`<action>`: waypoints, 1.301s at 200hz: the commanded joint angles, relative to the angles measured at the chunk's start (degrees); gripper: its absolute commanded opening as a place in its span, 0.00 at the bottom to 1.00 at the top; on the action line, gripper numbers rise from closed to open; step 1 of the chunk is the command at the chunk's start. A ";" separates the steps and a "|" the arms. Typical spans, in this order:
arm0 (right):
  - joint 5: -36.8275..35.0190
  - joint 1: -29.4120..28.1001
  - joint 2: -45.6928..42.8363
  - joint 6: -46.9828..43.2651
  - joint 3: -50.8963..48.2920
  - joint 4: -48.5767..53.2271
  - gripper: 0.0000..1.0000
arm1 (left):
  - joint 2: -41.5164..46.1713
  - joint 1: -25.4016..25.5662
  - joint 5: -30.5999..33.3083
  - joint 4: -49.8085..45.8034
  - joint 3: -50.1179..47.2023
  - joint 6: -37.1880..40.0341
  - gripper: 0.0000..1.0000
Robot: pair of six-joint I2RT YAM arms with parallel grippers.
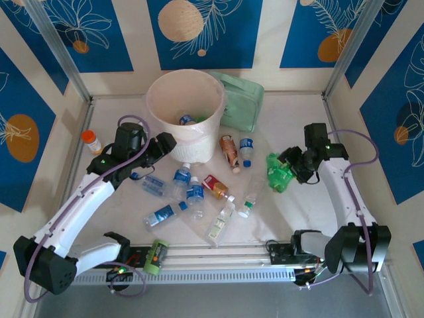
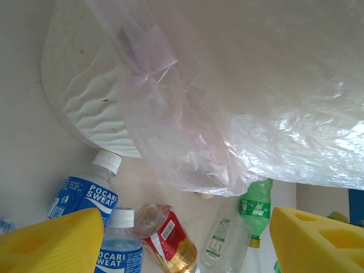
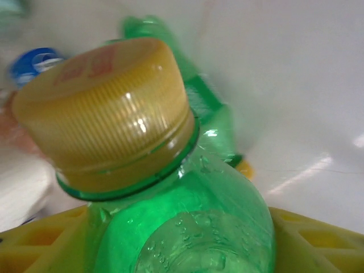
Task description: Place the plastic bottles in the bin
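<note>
The cream-white bin point(image 1: 199, 142) stands at the back centre with a bottle point(image 1: 187, 120) inside. My left gripper point(image 1: 161, 147) hangs open against its lower left side. In the left wrist view its yellow fingers point(image 2: 51, 242) stand wide apart with nothing between them. Beyond them lie Pocari Sweat bottles point(image 2: 85, 193), a red-labelled bottle point(image 2: 168, 236) and a green bottle point(image 2: 256, 207), under the bin's bag point(image 2: 227, 114). My right gripper point(image 1: 293, 165) is closing on a green bottle point(image 3: 193, 227) with a yellow cap point(image 3: 105, 111). Several bottles point(image 1: 195, 193) lie scattered in front of the bin.
A mint-green case point(image 1: 240, 101) leans behind the bin on its right. A small orange-capped container point(image 1: 92, 141) stands at the far left. Metal frame posts point(image 1: 63, 56) mark the back corners. A rail point(image 1: 218, 255) runs along the near edge.
</note>
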State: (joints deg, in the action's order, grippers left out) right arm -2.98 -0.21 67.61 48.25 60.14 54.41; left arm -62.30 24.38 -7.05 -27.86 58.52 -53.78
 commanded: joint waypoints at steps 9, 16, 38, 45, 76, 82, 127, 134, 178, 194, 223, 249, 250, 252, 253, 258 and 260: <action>7.02 -5.79 0.02 -1.09 8.59 -4.35 0.66 | 1.31 -0.37 0.09 0.70 -0.70 -0.36 0.76; 7.03 -7.56 0.82 -1.32 11.13 -4.71 0.66 | 1.32 -0.38 0.11 0.65 -0.69 -0.36 0.76; 7.73 -12.23 3.60 -2.02 19.23 -6.38 0.66 | 1.39 -0.32 0.11 0.61 -0.60 -0.21 0.76; 7.84 -13.52 4.49 -2.03 21.66 -7.04 0.66 | 1.48 -0.38 0.19 0.46 -0.54 -0.19 0.76; 9.62 -17.37 8.52 -2.02 30.15 -11.44 0.65 | 1.57 -0.38 0.26 0.08 -0.32 0.24 0.76; 10.19 -17.81 9.63 -1.87 32.10 -12.01 0.65 | 1.57 -0.32 0.27 -0.07 -0.19 0.34 0.77; 14.57 -21.89 20.72 -1.65 46.66 -14.45 0.64 | 2.25 -0.34 1.26 -1.63 0.27 1.53 0.76; 14.84 -22.70 22.57 -1.91 49.32 -14.06 0.64 | 2.36 -0.34 1.42 -1.84 0.36 1.65 0.76; 15.68 -26.19 33.90 -2.46 64.86 -10.69 0.64 | 3.48 -0.30 1.67 -2.64 0.28 2.73 0.76; 16.25 -27.01 38.21 -2.52 70.43 -8.51 0.64 | 3.76 -0.30 1.30 -2.73 0.19 3.44 0.76; 16.01 -28.39 44.82 -2.81 79.14 -4.19 0.66 | 4.29 -0.12 0.85 -3.12 0.25 5.07 0.77; 15.73 -28.53 47.12 -2.29 81.03 -3.08 0.73 | 4.38 0.26 1.51 -4.90 0.98 7.24 0.78; 15.69 -28.53 47.15 -2.29 81.02 -3.08 0.73 | 4.38 0.29 1.51 -4.96 0.98 7.31 0.78; 15.70 -28.49 47.16 -2.24 80.95 -3.15 0.74 | 4.36 0.35 1.58 -5.00 0.98 7.47 0.78; 15.67 -28.51 47.17 -2.22 80.89 -3.16 0.75 | 4.37 0.38 1.59 -5.05 0.98 7.51 0.78; 15.62 -28.53 47.17 -2.25 80.71 -3.11 0.77 | 4.38 0.61 1.60 -5.17 1.05 7.86 0.78; 15.57 -28.53 47.17 -2.21 80.63 -3.16 0.78 | 4.38 0.70 1.60 -5.18 1.02 8.00 0.79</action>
State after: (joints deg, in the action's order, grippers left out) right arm 12.03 -28.51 114.50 46.39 139.15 48.51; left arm -58.87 24.47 -6.33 -30.76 58.35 -49.01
